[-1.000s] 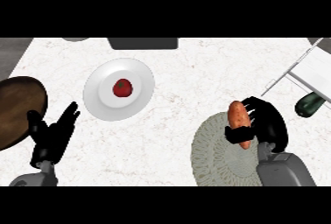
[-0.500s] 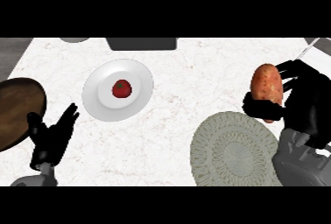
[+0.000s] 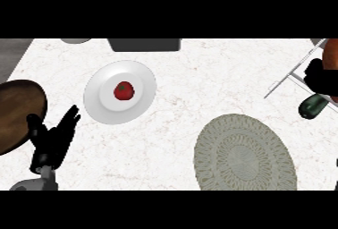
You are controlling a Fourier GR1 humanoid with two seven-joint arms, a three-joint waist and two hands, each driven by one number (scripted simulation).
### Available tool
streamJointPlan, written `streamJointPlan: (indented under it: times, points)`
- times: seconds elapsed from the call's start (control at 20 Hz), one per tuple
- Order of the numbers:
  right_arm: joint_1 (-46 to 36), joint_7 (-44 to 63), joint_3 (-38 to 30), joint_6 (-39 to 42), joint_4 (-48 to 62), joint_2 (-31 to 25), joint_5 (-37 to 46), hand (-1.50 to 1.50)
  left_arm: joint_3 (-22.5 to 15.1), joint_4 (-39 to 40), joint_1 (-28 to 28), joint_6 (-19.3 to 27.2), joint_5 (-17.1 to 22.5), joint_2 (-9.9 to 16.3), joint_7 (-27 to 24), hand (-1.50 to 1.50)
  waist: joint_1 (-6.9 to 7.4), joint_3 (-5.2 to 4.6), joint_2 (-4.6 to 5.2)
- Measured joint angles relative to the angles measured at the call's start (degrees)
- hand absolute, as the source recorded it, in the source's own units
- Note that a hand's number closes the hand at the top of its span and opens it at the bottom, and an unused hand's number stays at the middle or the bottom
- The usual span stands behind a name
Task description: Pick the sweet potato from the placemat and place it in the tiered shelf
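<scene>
The orange-brown sweet potato point(image 3: 331, 53) shows only as a sliver at the right edge, held up by my right hand point(image 3: 321, 77), whose dark fingers curl round it. Both sit over the thin metal-framed tiered shelf point(image 3: 290, 77) at the far right. The round grey-green woven placemat point(image 3: 245, 154) lies bare at the lower right, well below the hand. My left hand point(image 3: 56, 136) rests open at the lower left, fingers up, apart from everything.
A white plate point(image 3: 105, 100) with a red tomato point(image 3: 123, 91) sits left of centre. A dark brown round board point(image 3: 16, 114) lies at the left edge. A dark green object point(image 3: 313, 106) lies under the shelf frame. A grey container point(image 3: 145, 44) stands at the back.
My right hand has carried the sweet potato up off the placemat and to the right, to the shelf at the view's edge. The left hand has not moved.
</scene>
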Motion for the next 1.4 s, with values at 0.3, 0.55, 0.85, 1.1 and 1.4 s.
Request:
streamJointPlan:
  times: [0.3,0.55,0.85,1.1,1.4]
  points:
    - [-8.78,-2.91,-10.49,5.78,3.95,-5.59,-2.50,1.50,0.11,0.02,0.16,-0.17,-0.18,-0.13,-0.58,0.00,0.16,0.01,0.10]
    - [-13.50,-5.91,-17.73,10.09,8.87,-10.93,-4.42,1.50,0.02,-0.13,0.15,-0.05,-0.43,-0.52,-0.77,0.00,0.31,0.05,0.21]
    - [-16.20,-10.80,-24.67,13.83,17.94,-17.33,-7.76,1.50,-0.10,-1.61,0.27,-0.56,0.00,-0.44,1.12,0.00,0.73,0.01,0.46]
    - [-15.13,-14.16,-27.90,16.66,23.78,-21.30,-10.35,1.50,-0.69,-2.60,1.17,0.20,-1.03,-1.44,-0.07,0.00,0.86,0.05,0.50]
    - [-13.24,-17.22,-28.34,15.33,29.86,-24.12,-10.93,1.50,0.00,-1.31,0.47,-1.01,-0.38,-1.34,-0.40,0.00,1.14,0.19,0.48]
